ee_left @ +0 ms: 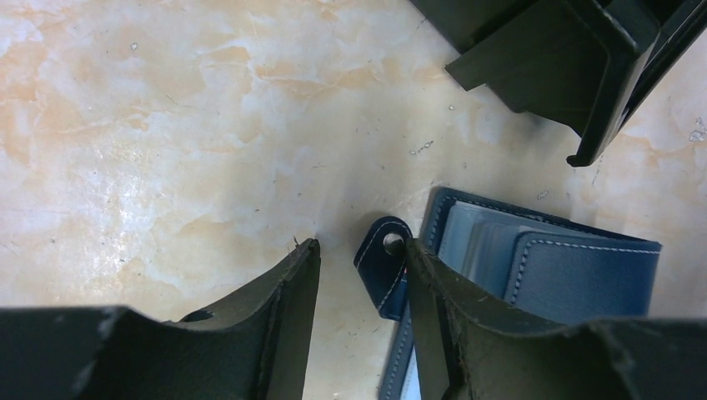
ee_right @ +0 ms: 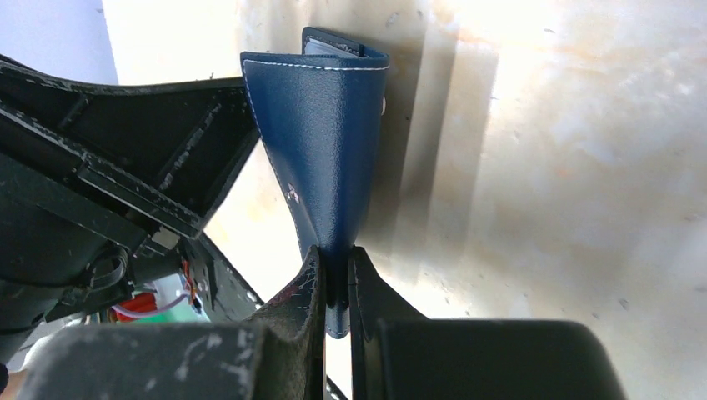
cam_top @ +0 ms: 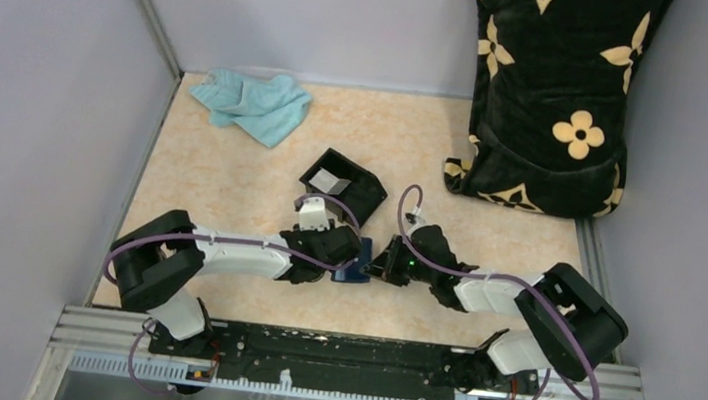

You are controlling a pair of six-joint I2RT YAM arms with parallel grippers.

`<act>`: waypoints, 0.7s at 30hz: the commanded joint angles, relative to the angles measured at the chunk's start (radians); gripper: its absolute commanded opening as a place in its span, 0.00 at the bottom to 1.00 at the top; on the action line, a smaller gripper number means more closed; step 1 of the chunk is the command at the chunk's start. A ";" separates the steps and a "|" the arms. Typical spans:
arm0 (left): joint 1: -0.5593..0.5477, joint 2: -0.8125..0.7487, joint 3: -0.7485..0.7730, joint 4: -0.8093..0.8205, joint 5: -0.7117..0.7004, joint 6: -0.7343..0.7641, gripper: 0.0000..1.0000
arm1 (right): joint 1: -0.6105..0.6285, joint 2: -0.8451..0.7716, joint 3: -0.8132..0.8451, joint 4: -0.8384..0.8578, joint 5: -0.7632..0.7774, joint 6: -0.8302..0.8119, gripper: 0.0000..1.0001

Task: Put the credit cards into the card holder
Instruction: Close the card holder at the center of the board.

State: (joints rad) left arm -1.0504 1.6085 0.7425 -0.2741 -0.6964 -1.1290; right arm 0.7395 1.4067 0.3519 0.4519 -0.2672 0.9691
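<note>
The navy-blue card holder (cam_top: 354, 272) lies between my two grippers near the table's middle front. My right gripper (ee_right: 336, 252) is shut on one cover of the card holder (ee_right: 321, 142) and holds that cover raised; in the top view the gripper (cam_top: 384, 263) is at the holder's right side. My left gripper (ee_left: 363, 247) is open, with the holder's closing tab and its silver snap (ee_left: 385, 260) between the fingers, close to the right finger (ee_left: 442, 308). The open holder (ee_left: 575, 271) shows pale inner pockets. A pale card (cam_top: 330, 182) lies in the black box. No orange card shows.
A black open-topped box (cam_top: 357, 185) stands just behind the grippers, and its corner shows in the left wrist view (ee_left: 584, 67). A light blue cloth (cam_top: 252, 105) lies at the back left. A black cushion with cream flowers (cam_top: 553, 92) stands at the back right.
</note>
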 commanded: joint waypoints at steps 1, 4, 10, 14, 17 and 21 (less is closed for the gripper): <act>0.006 0.133 -0.091 -0.258 0.170 -0.037 0.51 | -0.039 -0.068 -0.021 -0.068 -0.021 -0.059 0.00; -0.005 0.120 -0.093 -0.281 0.167 -0.058 0.52 | -0.060 -0.081 -0.029 -0.087 -0.036 -0.075 0.00; -0.042 0.061 -0.114 -0.313 0.177 -0.101 0.51 | -0.106 -0.052 -0.028 -0.100 -0.092 -0.112 0.00; -0.099 0.044 -0.123 -0.306 0.200 -0.135 0.48 | -0.141 -0.007 0.002 -0.148 -0.128 -0.167 0.00; -0.143 0.062 -0.104 -0.310 0.215 -0.153 0.46 | -0.156 0.030 0.031 -0.180 -0.153 -0.202 0.00; -0.202 0.092 -0.087 -0.316 0.236 -0.192 0.45 | -0.157 0.068 0.078 -0.241 -0.164 -0.245 0.00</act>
State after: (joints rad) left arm -1.1908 1.5867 0.7269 -0.3790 -0.7471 -1.2377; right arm 0.5922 1.4311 0.3786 0.3168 -0.4561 0.8154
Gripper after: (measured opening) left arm 0.456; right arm 0.052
